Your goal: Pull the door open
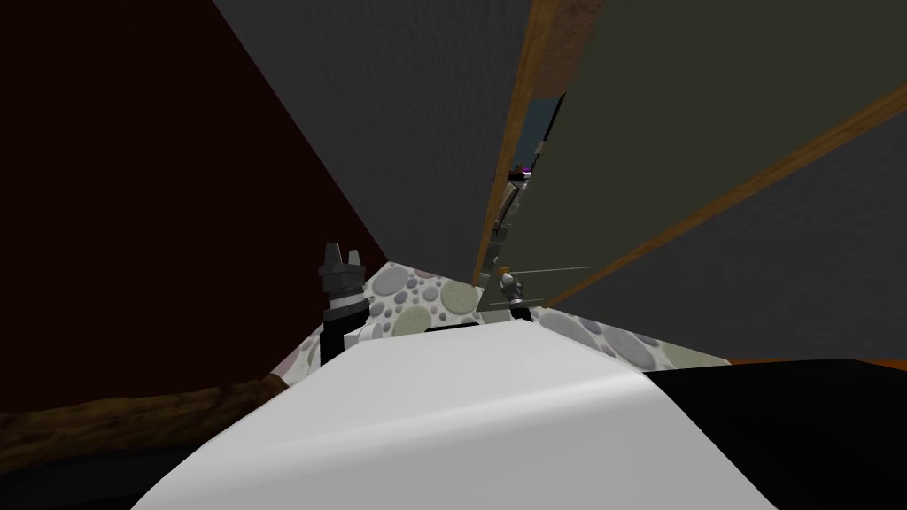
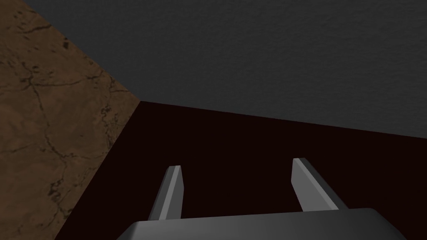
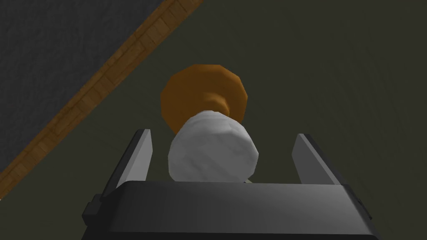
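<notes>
A dark olive door (image 1: 673, 133) stands in a wooden frame (image 1: 518, 115), with a narrow gap showing at its edge. Its white knob (image 3: 212, 152) sits on an orange round base (image 3: 183, 91) against the door face (image 3: 333, 62). My right gripper (image 3: 221, 146) is open around the knob, one finger on each side with a gap to both. In the head view the right gripper (image 1: 518, 286) is low at the door's edge. My left gripper (image 1: 341, 266) hangs off to the left, and its wrist view shows the left gripper (image 2: 237, 175) open and holding nothing.
A grey wall (image 1: 399, 115) runs left of the door frame and meets a dark maroon wall (image 1: 133, 177) on my left. The floor (image 1: 425, 301) is pebble-patterned and narrow here. A black area (image 1: 797, 425) lies at the lower right.
</notes>
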Controlling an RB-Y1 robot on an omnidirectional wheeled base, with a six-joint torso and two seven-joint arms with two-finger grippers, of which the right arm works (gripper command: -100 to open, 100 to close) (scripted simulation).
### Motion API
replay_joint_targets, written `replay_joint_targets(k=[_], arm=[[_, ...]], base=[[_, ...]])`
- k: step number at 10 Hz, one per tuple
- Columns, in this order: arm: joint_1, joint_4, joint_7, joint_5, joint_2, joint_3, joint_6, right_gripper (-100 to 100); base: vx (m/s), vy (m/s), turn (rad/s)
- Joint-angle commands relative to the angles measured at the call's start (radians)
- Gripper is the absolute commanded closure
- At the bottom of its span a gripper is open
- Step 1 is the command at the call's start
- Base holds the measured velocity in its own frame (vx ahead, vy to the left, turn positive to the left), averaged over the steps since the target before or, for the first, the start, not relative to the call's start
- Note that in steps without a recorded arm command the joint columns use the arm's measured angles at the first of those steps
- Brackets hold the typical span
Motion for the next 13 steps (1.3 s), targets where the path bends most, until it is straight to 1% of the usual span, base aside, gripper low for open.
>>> replay_joint_targets(k=[1, 2, 3, 4, 5, 6, 7, 8, 9, 10, 11, 12, 13], arm=[[0.001, -0.004, -0.05, -0.018, 0.003, 0.008, 0.003, -100], [0.001, -0.008, -0.076, -0.035, 0.005, 0.016, 0.006, -100], [0.001, -0.008, -0.092, -0.035, 0.005, 0.016, 0.006, -100], [0.002, -0.012, -0.127, -0.051, 0.007, 0.024, 0.008, -100], [0.002, -0.012, -0.133, -0.051, 0.007, 0.024, 0.008, -100], [0.002, -0.016, -0.174, -0.067, 0.01, 0.031, 0.011, -100], [0.002, -0.019, -0.199, -0.083, 0.012, 0.039, 0.014, -100], [0.002, -0.019, -0.216, -0.083, 0.012, 0.039, 0.014, -100], [0.003, -0.023, -0.251, -0.099, 0.014, 0.046, 0.016, -100], [0.003, -0.023, -0.257, -0.099, 0.014, 0.046, 0.016, -100], [0.003, -0.027, -0.297, -0.114, 0.017, 0.053, 0.019, -100], [0.004, -0.03, -0.323, -0.129, 0.019, 0.06, 0.021, -100], [0.004, -0.03, -0.338, -0.129, 0.019, 0.06, 0.021, -100]], base=[[-0.049, -0.042, 0.065], [-0.084, -0.032, 0.1], [-0.068, -0.029, 0.03], [-0.069, -0.033, 0.062], [-0.047, -0.02, 0.037], [-0.057, -0.02, 0.057], [-0.085, -0.044, 0.106], [-0.064, -0.03, 0.04], [-0.054, -0.024, 0.048], [-0.044, -0.021, 0.032], [-0.06, -0.029, 0.057], [-0.086, -0.025, 0.107], [-0.067, -0.021, 0.029]])
